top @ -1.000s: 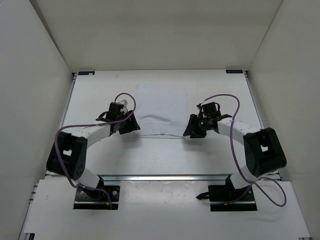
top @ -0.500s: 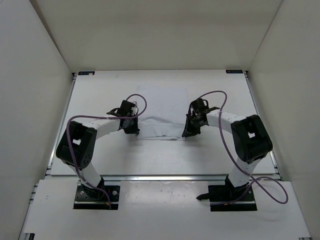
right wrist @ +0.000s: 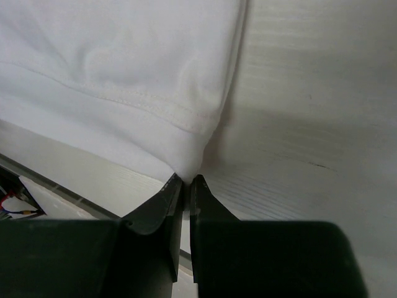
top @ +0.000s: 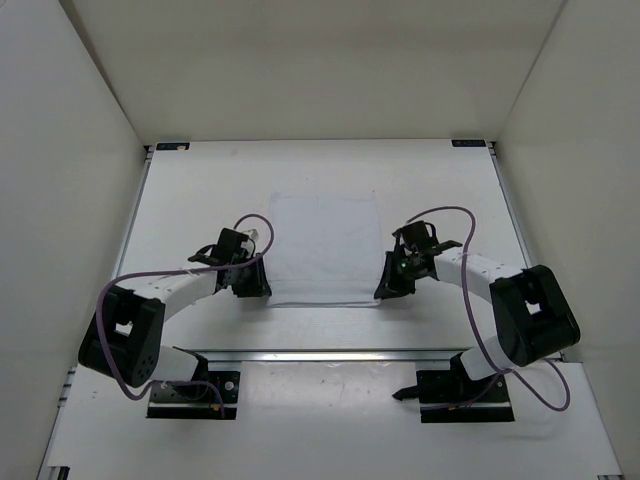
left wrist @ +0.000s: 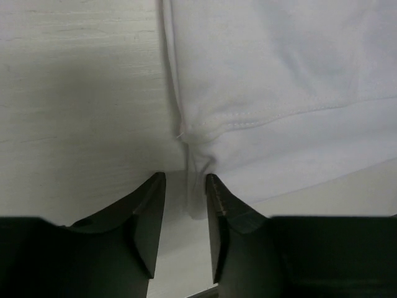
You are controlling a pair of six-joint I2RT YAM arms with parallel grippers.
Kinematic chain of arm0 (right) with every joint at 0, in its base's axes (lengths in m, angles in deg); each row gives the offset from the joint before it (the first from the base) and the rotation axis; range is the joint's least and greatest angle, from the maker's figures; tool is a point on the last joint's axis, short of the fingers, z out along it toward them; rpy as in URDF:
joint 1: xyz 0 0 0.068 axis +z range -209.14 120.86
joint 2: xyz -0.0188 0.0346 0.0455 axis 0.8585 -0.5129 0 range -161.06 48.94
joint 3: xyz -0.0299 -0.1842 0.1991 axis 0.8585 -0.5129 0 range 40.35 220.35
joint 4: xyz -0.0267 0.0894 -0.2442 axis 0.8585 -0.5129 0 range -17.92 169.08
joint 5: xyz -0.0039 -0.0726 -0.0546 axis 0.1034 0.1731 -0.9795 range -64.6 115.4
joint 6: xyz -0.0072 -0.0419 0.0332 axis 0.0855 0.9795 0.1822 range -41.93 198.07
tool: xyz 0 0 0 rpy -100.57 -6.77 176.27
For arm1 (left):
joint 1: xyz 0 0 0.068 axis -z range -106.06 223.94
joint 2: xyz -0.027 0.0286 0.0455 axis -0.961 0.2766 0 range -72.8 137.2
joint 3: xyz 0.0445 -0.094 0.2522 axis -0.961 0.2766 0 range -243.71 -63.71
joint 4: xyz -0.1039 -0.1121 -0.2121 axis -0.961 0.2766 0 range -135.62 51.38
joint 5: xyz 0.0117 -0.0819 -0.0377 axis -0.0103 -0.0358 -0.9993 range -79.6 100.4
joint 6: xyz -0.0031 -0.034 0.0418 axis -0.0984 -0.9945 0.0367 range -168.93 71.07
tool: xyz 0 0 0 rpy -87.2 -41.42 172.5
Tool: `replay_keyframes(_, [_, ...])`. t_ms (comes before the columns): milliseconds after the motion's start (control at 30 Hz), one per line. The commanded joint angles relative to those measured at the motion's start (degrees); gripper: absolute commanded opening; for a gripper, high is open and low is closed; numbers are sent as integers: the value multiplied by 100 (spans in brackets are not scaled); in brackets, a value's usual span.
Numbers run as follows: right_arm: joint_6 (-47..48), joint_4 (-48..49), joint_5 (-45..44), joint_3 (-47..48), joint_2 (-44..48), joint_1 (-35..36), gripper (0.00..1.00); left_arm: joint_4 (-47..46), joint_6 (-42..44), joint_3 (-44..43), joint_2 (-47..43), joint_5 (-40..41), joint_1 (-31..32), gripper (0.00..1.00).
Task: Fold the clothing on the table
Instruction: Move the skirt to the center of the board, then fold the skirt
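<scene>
Flanking the clothing (top: 325,245) along its hemmed edge.
Tips of the right gripper (right wrist: 184,179) clamp one corner; left gripper (left wrist: 185,180) jaws stand apart, other corner between them.

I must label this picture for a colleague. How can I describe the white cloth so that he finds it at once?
Look at the large flat white table. Near its middle, between the left gripper and the right gripper, lies the white fabric garment, a flat rectangle. It is faintly greyer than the table, with a stitched hem along its near edge.
</scene>
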Motion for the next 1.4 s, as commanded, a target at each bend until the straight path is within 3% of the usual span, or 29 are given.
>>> replay_keyframes(0, [44, 180, 4, -87, 110, 89, 0, 14, -114, 73, -275, -64, 106, 45])
replay_keyframes(67, [-25, 214, 56, -104, 93, 71, 0, 49, -140, 46, -293, -99, 203, 54])
replay_keyframes(333, [-87, 259, 57, -166, 171, 89, 0, 278, -263, 90, -258, -56, 545, 54])
replay_keyframes(400, [-113, 312, 48, -183, 145, 141, 0, 173, -360, 142, -197, -20, 703, 39])
replay_keyframes(467, [-97, 216, 74, -183, 224, 220, 0, 163, -378, 169, -83, -20, 739, 0])
replay_keyframes(567, [-131, -266, 13, -184, 434, 370, 0, 600, -255, 239, -292, -64, 766, 0])
replay_keyframes(733, [-701, -1084, -6, -516, 1497, 906, 0, 1532, -596, 310, -1863, -222, 826, 0])
replay_keyframes(867, [-905, -1585, 337, -1017, 2551, 784, 0, 2035, -1079, 564, -2900, -467, 977, 0])
replay_keyframes(1000, [-870, -1745, 925, -1142, 3133, 319, 0, 1957, -1475, 794, -3378, -925, 634, 0])
replay_keyframes(1100, [-642, -1832, 1278, -668, 2985, -68, 0, 1703, -1503, 57, -2975, -1161, 582, 0])
replay_keyframes(1200, [-98, -1649, 1638, 296, 2143, -806, 0, 1264, -1292, -919, -1625, -1390, 134, 0])
replay_keyframes(1267, [333, -1543, 1753, 972, 1378, -1367, 1, 868, -1309, -1620, -782, -1557, -488, 0])
replay_keyframes(1333, [536, -1517, 1805, 1826, 213, -1632, 0, 438, -1475, -2183, 187, -1890, -919, 0])
replay_keyframes(1367, [589, -1438, 1858, 2369, -98, -1729, 7, 88, -1659, -2508, 834, -2040, -1139, 0])
